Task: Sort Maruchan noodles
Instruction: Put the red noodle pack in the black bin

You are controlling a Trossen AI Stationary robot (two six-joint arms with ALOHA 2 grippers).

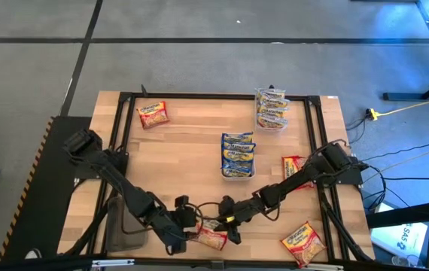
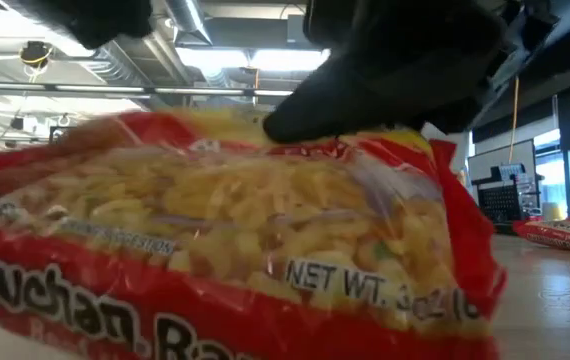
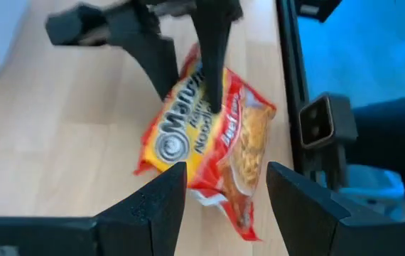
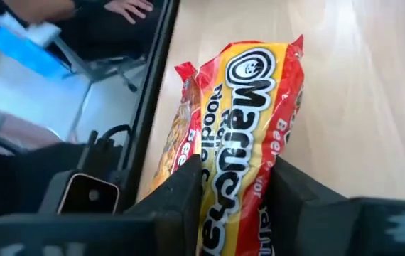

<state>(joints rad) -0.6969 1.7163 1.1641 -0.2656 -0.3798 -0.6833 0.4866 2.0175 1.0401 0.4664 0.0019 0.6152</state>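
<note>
1. While the sort is only partly done, the scene reads as follows, left to right in the high view.
2. One red packet (image 1: 153, 114) lies loose at the table's far left.
3. Left gripper (image 1: 187, 226) hovers at the near edge with jaws spread, holding nothing; its fingers (image 3: 161, 203) frame the beef packet (image 3: 206, 139) without touching it.
4. Right gripper (image 1: 228, 220) is pinched onto that beef packet, one finger on each face, at the near edge mid-table.
5. Blue packets (image 1: 237, 154) sit stacked at centre: this group looks sorted.
6. Another stack (image 1: 271, 109) stands at the far edge, apparently sorted.
7. Two red packets remain loose on the right: one (image 1: 293, 167) partly under the right arm, one (image 1: 303, 241) near the front corner.
8. Judgement: roughly half done; four red packets are left to gather.
</note>
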